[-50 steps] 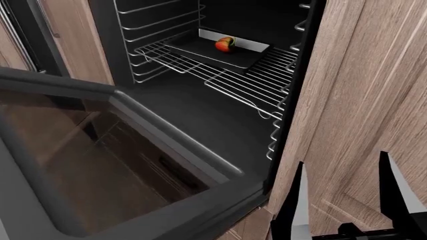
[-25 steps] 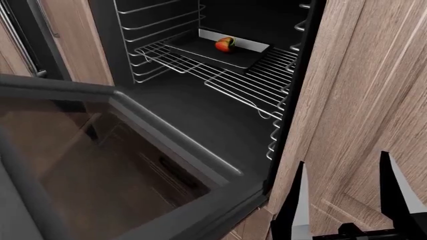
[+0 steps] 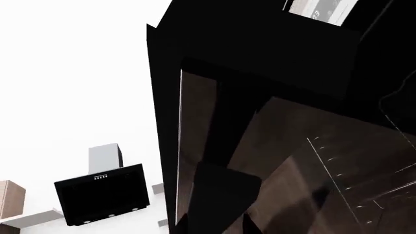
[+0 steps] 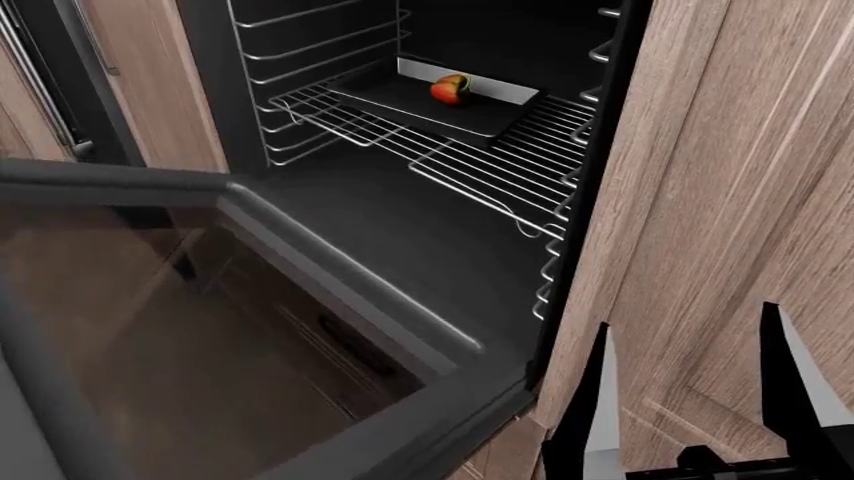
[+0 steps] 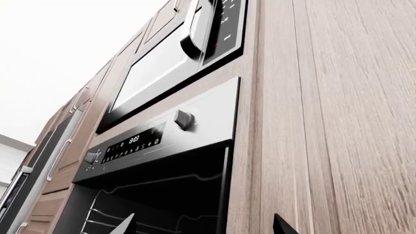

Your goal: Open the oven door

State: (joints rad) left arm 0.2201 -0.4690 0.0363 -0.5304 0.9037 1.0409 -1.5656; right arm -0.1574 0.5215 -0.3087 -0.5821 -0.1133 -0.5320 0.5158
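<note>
The oven door (image 4: 200, 340), dark glass in a grey frame, hangs swung down at the lower left, leaving the oven cavity (image 4: 400, 210) open. In the left wrist view the door (image 3: 293, 161) fills the right side of the picture from close up. There my left gripper (image 3: 215, 222) has its two dark fingertips close on either side of a dark bar, the door's handle (image 3: 224, 190). The left gripper is hidden in the head view. My right gripper (image 4: 687, 400) stands open and empty at the lower right, in front of a wood cabinet panel, apart from the door.
Wire racks (image 4: 494, 160) and a dark tray (image 4: 400, 100) holding a red fruit (image 4: 450, 89) sit inside the oven. Wood cabinet fronts (image 4: 721, 200) flank the cavity on the right. The oven's control panel (image 5: 149, 141) and a microwave (image 5: 175, 58) are above the opening.
The oven door has swung a little further down and towards me. The right gripper has stayed where it was.
</note>
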